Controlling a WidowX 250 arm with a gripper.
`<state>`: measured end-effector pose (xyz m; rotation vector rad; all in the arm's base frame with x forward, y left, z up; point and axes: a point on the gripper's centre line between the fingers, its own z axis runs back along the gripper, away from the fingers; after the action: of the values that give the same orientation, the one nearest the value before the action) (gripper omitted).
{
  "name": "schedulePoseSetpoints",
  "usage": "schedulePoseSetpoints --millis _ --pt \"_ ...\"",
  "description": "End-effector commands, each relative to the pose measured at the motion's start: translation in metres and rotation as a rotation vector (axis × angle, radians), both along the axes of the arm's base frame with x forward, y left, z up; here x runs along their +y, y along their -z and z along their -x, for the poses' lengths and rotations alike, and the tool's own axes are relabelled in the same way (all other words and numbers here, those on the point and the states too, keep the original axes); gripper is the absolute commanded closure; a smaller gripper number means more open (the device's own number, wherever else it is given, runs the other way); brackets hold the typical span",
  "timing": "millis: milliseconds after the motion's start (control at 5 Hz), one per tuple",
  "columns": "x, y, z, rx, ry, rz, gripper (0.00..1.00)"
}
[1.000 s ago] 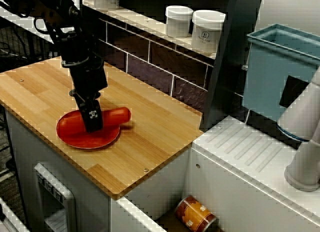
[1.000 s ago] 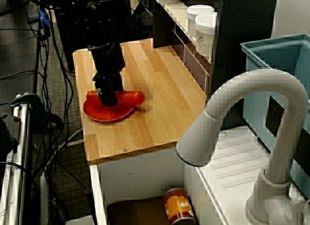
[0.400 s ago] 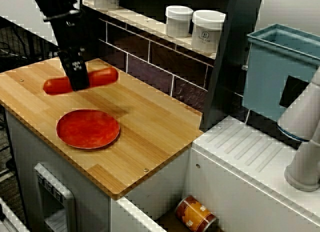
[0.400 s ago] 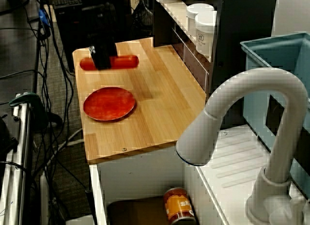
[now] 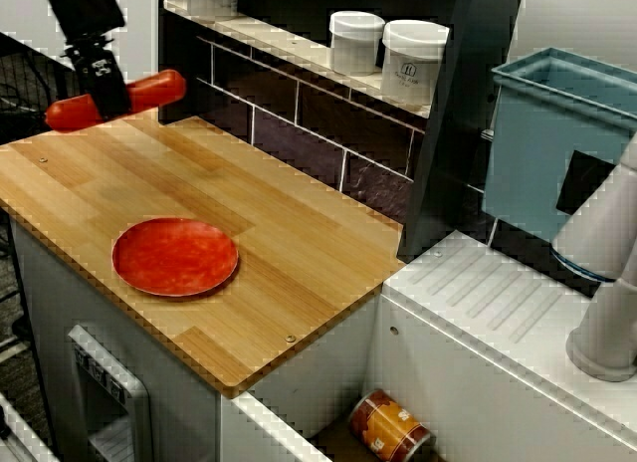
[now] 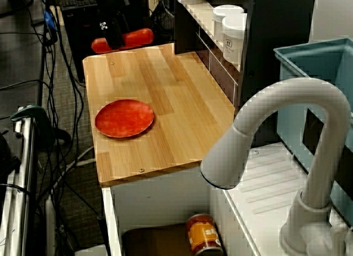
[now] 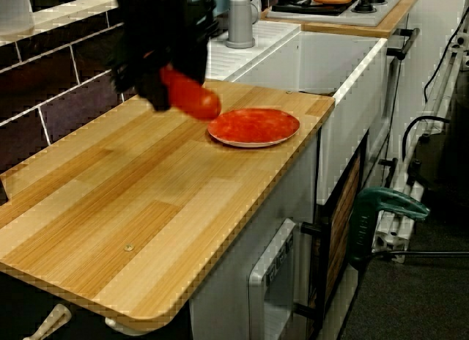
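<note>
Gripper (image 5: 105, 96): clamped across the middle of a red sausage (image 5: 151, 88), upper left of the view facing the tiled wall.
Sausage: long axis roughly level, crosswise to the fingers, aloft over the wooden counter (image 5: 299, 243).
Red plate (image 5: 175, 256): lower right of it, well apart.

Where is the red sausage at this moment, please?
In the view from above, the red sausage is held by the fingers in the air over the wooden counter's far corner, at picture left, apart from the red plate.
</note>
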<state>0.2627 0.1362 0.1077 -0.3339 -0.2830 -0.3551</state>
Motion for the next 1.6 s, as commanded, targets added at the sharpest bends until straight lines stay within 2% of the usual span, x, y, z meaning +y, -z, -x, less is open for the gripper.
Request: schedulePoseSetpoints --millis 0,200,400,600,800,1000,1400 --pt "0.051 0.023 -0.006 -0.078 -0.062 -0.102 1.00" --pt "0.046 0.031 -0.001 -0.065 -0.043 -0.112 1.00" --pt "0.034 0.040 0.002 -0.059 -0.030 -0.147 1.00" --pt "0.029 0.044 0.002 0.004 -0.016 -0.154 1.00" --pt "0.030 0.041 0.004 0.014 -0.034 -0.142 0.00" --pt "0.034 0.035 0.003 0.033 -0.045 -0.124 0.00" --pt "0.047 0.016 0.003 0.032 -0.052 -0.072 0.00"
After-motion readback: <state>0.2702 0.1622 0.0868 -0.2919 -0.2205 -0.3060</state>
